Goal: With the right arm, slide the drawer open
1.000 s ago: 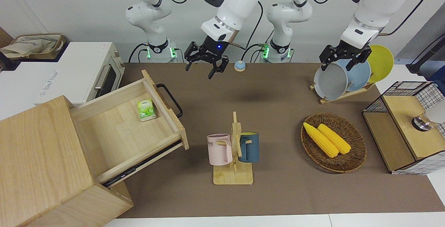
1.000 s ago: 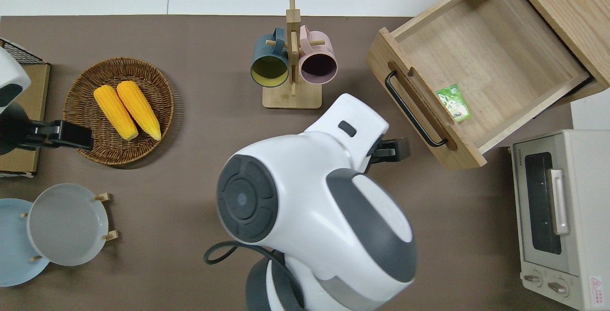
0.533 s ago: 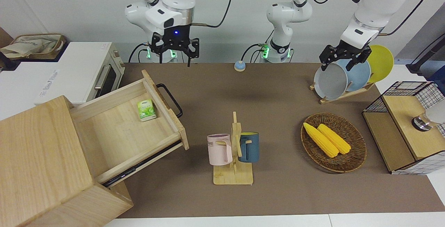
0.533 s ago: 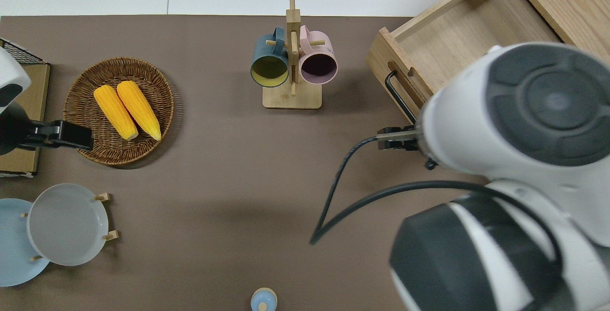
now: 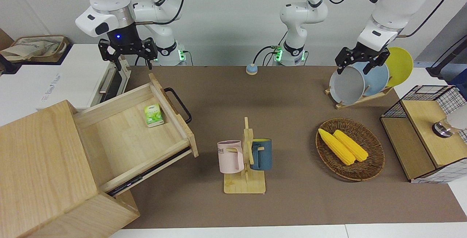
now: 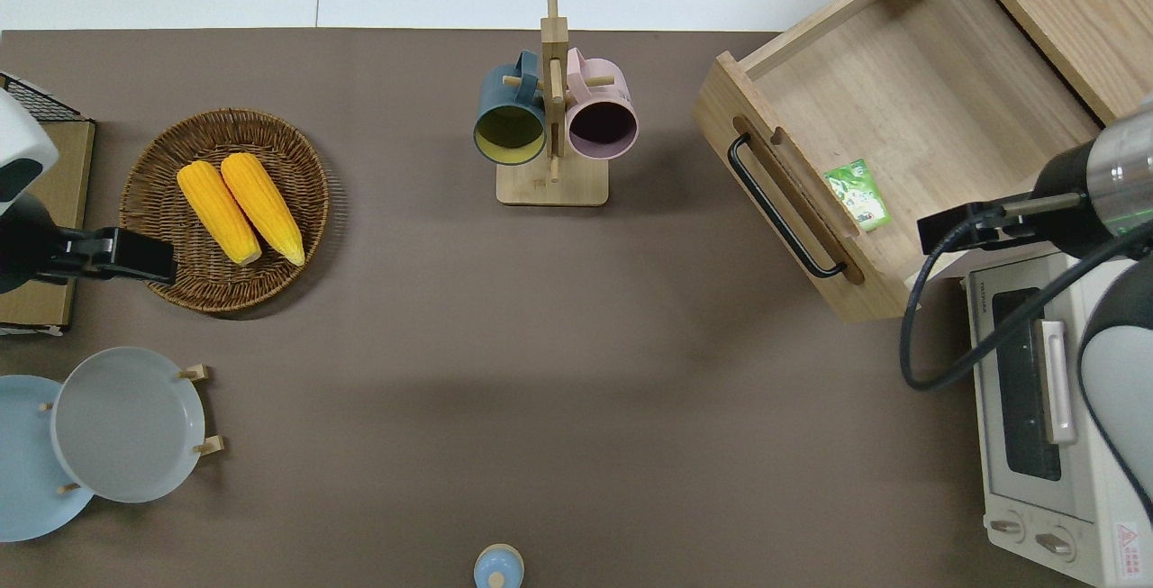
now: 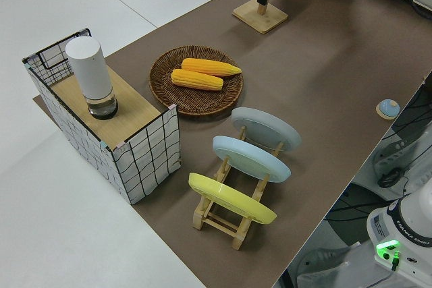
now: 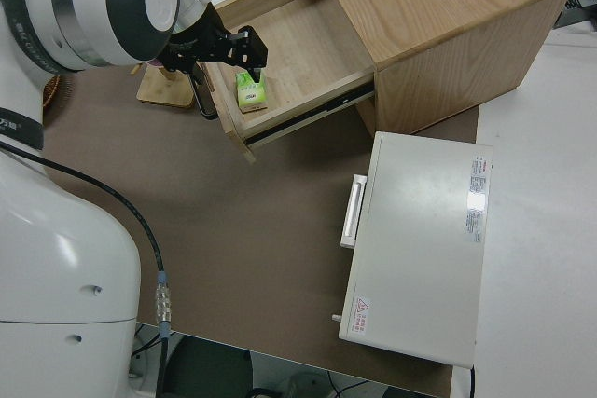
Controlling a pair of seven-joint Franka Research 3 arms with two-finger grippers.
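Right gripper [image 5: 128, 56] hangs with its fingers spread, empty, over the corner where the toaster oven [image 6: 1045, 408] meets the drawer [image 5: 135, 132]. That drawer, pulled well out of the wooden box [image 5: 47, 172], lies just beneath it with a green packet [image 5: 153, 116] inside, its black handle [image 5: 178, 105] untouched. Left arm is parked.

Up in the air with its fingers spread, the right gripper [image 5: 127, 53] hangs over the toaster oven [image 6: 1045, 408], just off the corner of the pulled-out drawer [image 5: 138, 136] that holds a small packet [image 5: 153, 115], while the mug stand [image 5: 245, 161] and corn basket [image 5: 350, 148] lie well apart toward the left arm's end.
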